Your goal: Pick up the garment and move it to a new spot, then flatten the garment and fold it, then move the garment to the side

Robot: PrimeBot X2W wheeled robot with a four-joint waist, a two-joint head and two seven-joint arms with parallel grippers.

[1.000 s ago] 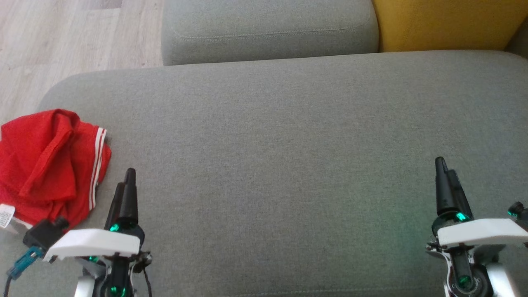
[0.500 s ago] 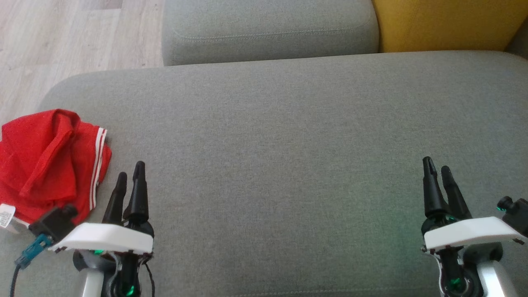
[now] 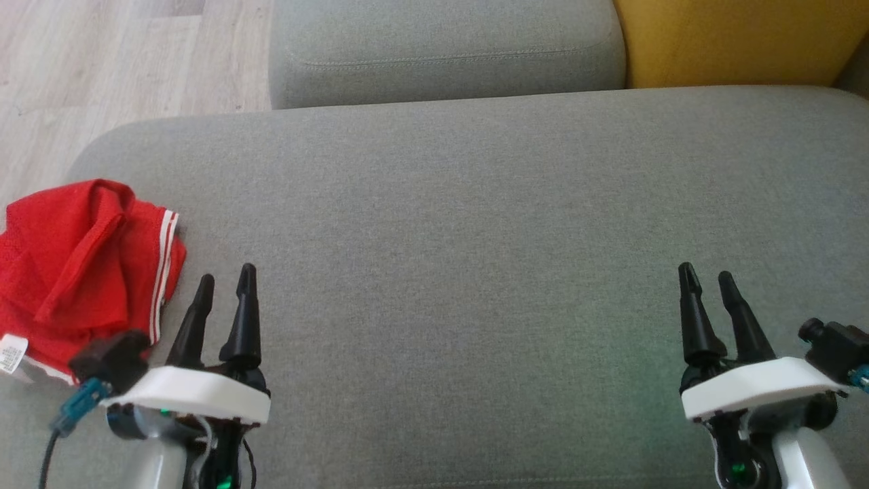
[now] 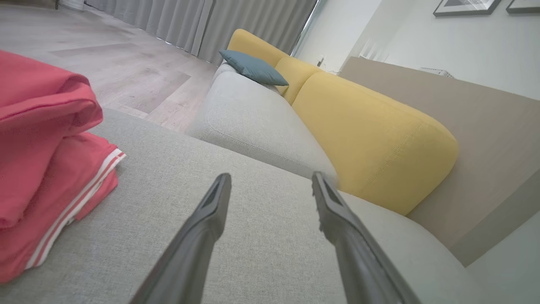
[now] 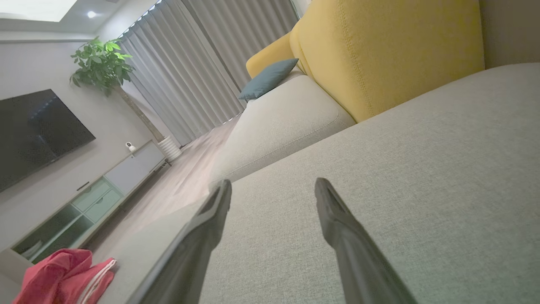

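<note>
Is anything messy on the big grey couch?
Yes: the red garment lies scrunched in a heap at the left edge of the couch, its white label sticking out. Nothing else looks odd.

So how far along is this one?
Hard to call: the red garment lies bunched at the left edge of the grey cushion, either untouched or already set aside. Nothing in hand: left pincer and right pincer open, empty. If untouched, every step is left.
</note>
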